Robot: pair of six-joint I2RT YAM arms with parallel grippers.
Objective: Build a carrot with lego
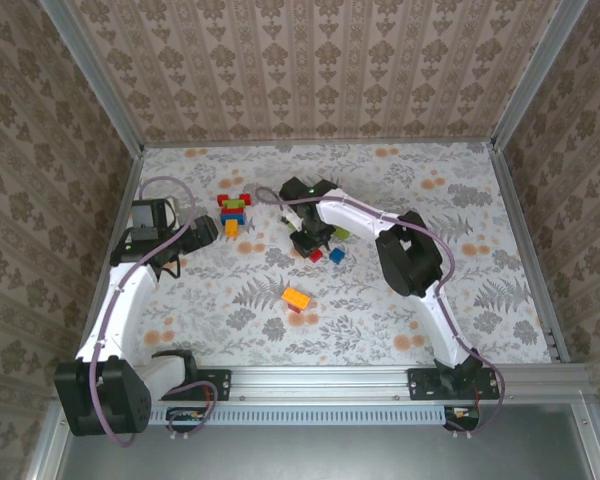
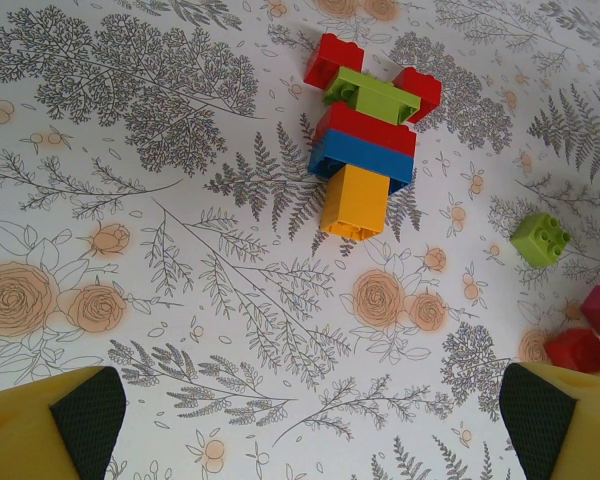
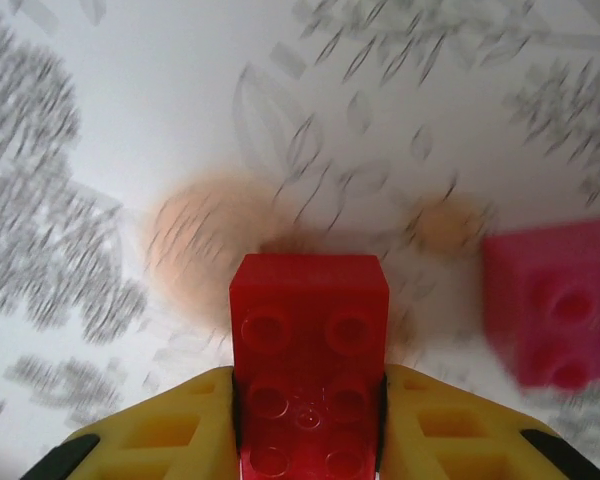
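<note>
at mid-table the right gripper (image 3: 308, 392) is clamping a red brick (image 3: 308, 320), a magenta brick (image 3: 555, 310) sitting just beside it. left gripper (image 2: 315, 418) is hanging spread wide near the stacked lego (image 2: 364, 150).

A stack (image 2: 365, 150) of red, green, blue and orange bricks lies flat. A red brick (image 3: 308, 340) sits clamped in the right gripper (image 3: 308, 405), with a magenta brick (image 3: 555, 310) just beside it.
</note>
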